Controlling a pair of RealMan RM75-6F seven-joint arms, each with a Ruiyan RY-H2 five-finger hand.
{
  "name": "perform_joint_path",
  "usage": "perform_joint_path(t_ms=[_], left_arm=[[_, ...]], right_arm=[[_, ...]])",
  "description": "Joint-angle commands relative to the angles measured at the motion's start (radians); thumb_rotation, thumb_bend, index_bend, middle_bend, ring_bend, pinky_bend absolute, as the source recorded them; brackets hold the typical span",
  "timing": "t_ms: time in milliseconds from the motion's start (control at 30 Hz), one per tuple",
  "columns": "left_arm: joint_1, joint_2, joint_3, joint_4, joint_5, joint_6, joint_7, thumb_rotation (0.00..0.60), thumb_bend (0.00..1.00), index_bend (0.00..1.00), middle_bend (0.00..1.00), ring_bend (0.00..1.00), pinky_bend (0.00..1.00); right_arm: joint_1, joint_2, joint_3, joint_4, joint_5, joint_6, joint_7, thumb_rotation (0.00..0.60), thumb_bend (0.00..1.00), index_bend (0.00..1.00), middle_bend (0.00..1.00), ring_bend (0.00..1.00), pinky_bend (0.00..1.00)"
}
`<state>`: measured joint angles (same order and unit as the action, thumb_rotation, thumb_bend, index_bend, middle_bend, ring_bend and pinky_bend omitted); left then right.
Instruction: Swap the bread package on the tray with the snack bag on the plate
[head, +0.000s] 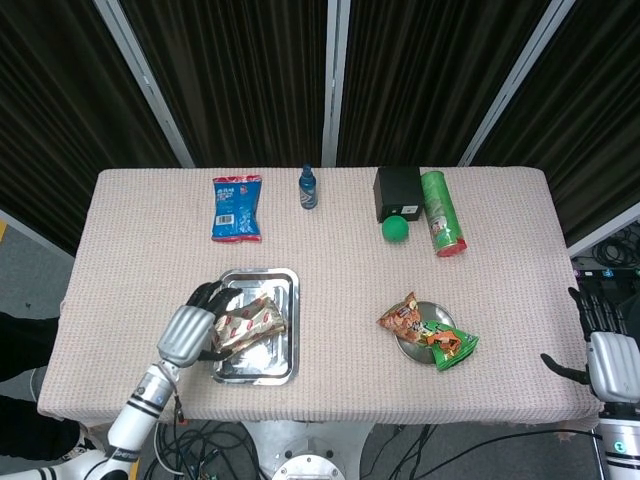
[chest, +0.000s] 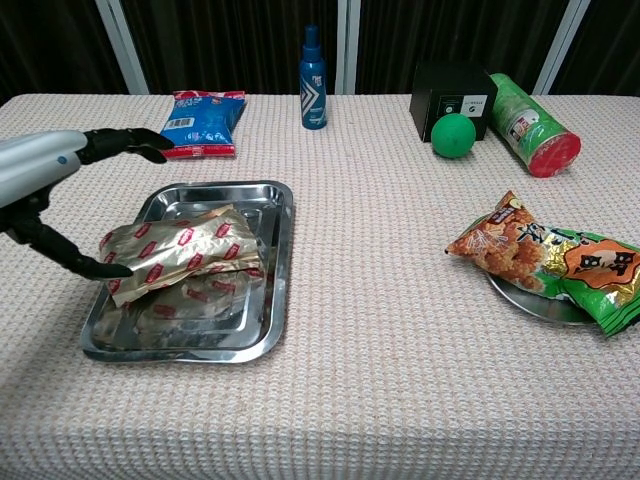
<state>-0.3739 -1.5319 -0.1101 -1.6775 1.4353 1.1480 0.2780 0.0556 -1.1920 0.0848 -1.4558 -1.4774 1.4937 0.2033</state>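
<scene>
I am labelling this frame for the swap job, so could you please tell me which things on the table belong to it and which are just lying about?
Part of the job:
bread package
tray
snack bag
plate
left robot hand, open beside the bread package

Just lying about:
blue snack packet
blue bottle
black box
green ball
green can
</scene>
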Motion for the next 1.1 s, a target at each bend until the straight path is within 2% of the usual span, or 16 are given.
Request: perform_joint_path(t_ms=[33,267,533,700,800,900,967,1100], left_arm=[[-0.027,-0.024,-0.012,-0.009,-0.057,-0.045,0.01,0.6,0.0,0.1,0.12,0.04,0.08],[-0.063,-0.054,-0.018,0.008,-0.156,-0.105,0.017,0.6,0.0,0.1,0.12,0.04,0.08],[-0.096,-0.115,-0.03,0.083,-0.258,-0.138,0.036,0.6,0.0,0.1,0.12,0.04,0.08],[-0.11,-0.12,-0.023,0.095,-0.309,-0.149,0.071,0.6,0.01,0.11,0.14,0.06,0.08],[-0.107,-0.135,-0.022,0.101,-0.308,-0.114,0.085,0.6,0.03,0.16,0.22,0.14,0.12],[-0.103,-0.164,-0.02,0.128,-0.265,-0.057,0.091,0.6,0.06,0.27,0.33,0.25,0.2],[-0.104,-0.182,-0.019,0.152,-0.241,-0.032,0.089,0.6,0.1,0.35,0.41,0.32,0.26],[-0.107,-0.202,-0.024,0.18,-0.217,-0.011,0.067,0.6,0.19,0.44,0.49,0.4,0.31]], right_arm=[[0.001,0.0,0.002,0.003,0.003,-0.002,0.003,0.6,0.0,0.0,0.0,0.0,0.0],[0.008,-0.001,0.008,0.008,0.006,-0.009,0.008,0.6,0.0,0.0,0.0,0.0,0.0],[0.012,-0.008,0.008,0.012,0.01,-0.019,0.008,0.6,0.0,0.0,0.0,0.0,0.0],[0.007,-0.014,0.011,0.017,0.019,-0.012,-0.003,0.6,0.01,0.0,0.0,0.0,0.0],[0.007,-0.017,0.011,0.021,0.023,-0.016,-0.002,0.6,0.01,0.0,0.0,0.0,0.0],[0.007,-0.022,0.009,0.025,0.024,-0.021,-0.001,0.6,0.02,0.0,0.0,0.0,0.0],[0.009,-0.025,0.008,0.027,0.025,-0.024,-0.001,0.6,0.02,0.0,0.0,0.0,0.0],[0.01,-0.029,0.008,0.03,0.026,-0.028,0.0,0.6,0.02,0.0,0.0,0.0,0.0]])
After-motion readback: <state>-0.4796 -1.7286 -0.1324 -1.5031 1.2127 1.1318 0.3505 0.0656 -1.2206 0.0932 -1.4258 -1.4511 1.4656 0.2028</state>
